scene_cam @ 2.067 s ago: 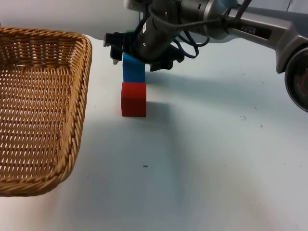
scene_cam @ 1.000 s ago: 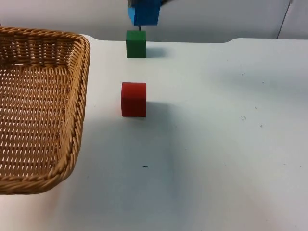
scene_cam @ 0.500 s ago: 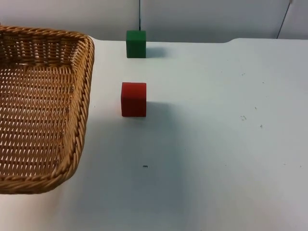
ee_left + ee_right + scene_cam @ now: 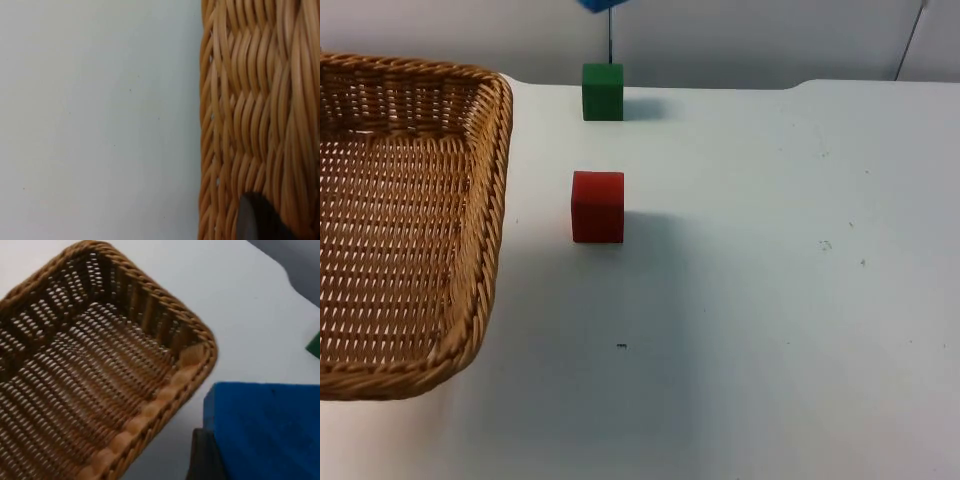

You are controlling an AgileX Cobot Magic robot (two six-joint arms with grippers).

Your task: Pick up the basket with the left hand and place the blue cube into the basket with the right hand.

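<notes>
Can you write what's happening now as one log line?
left gripper: on basket | right gripper: holds blue cube aloft | red cube, green cube: on table

Basket (image 4: pixel 405 215) is sitting at 9 o'clock on the desk (image 4: pixel 770 300); near cube (image 4: pixel 597 206) is lying beside it, far cube (image 4: pixel 603 91) lying at 12 behind.

Square woven wicker basket (image 4: pixel 405 215) takes my left side of white table top (image 4: pixel 780 300); small red cube (image 4: pixel 597 206) stands just beside its rim, narrow gap between; green cube (image 4: pixel 603 91) farther back near grey partition wall (image 4: pixel 750 40); wide open table on my right, passable.
</notes>
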